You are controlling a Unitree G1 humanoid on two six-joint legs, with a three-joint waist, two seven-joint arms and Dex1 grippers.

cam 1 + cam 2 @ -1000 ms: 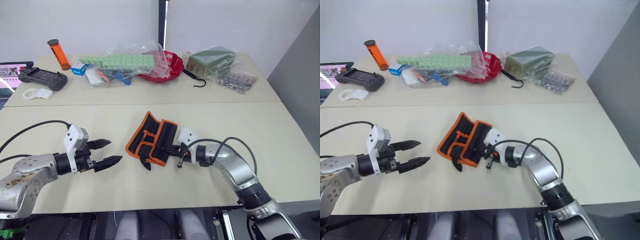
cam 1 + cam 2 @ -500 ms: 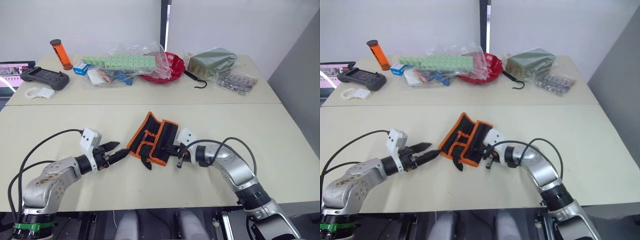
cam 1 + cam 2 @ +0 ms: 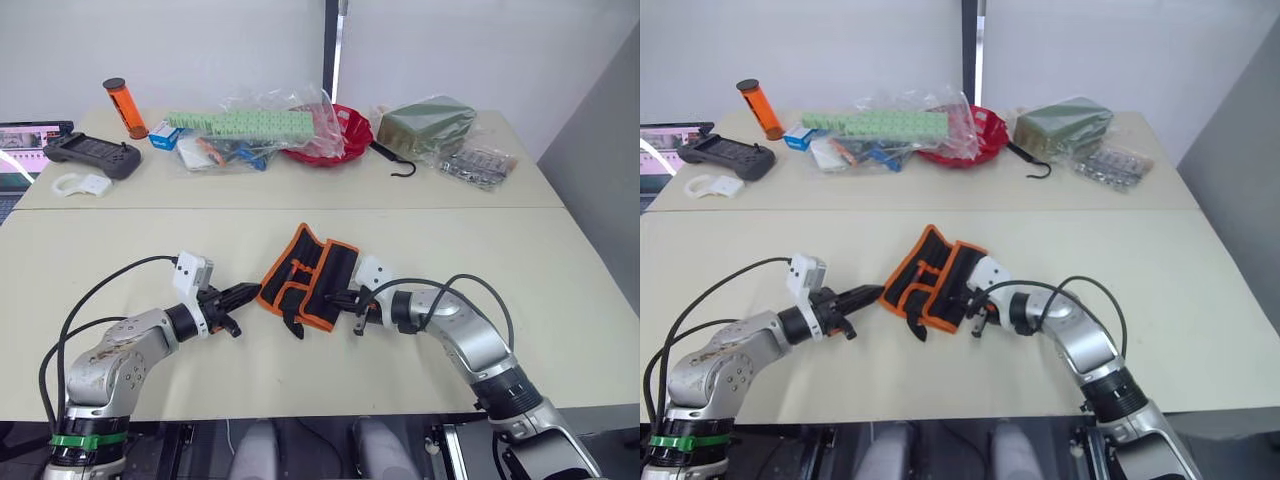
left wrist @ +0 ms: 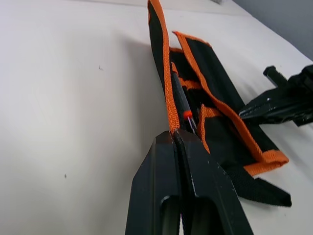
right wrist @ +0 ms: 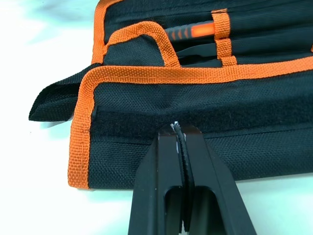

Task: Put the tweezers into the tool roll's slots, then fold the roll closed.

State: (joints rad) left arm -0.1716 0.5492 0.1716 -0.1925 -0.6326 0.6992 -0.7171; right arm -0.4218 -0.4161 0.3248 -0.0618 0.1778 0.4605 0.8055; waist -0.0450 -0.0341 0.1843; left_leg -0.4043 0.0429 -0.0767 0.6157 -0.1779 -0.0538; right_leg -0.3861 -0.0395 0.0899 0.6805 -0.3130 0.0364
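The tool roll (image 3: 312,272), black with orange edging, lies half folded in the middle of the near table. My left gripper (image 3: 256,293) is shut on its left orange edge (image 4: 166,83), which stands up off the table. My right gripper (image 3: 338,300) is shut, its tips (image 5: 177,128) resting on the black strap strip of the roll's right flap. Inside the roll, slim dark tweezers (image 5: 203,49) sit in the slots (image 5: 222,46) under orange loops, beside an orange-handled tool (image 5: 195,30).
On the far table stand a red tray (image 3: 340,135), a black hook (image 3: 392,162), plastic bags with green blocks (image 3: 240,122), an orange tube (image 3: 120,105), a black controller (image 3: 85,155) and a white part (image 3: 78,185). Bare tabletop lies either side of the roll.
My left gripper has moved right to the roll's left edge and closed on it, and that edge now stands raised. The right gripper has stayed put.
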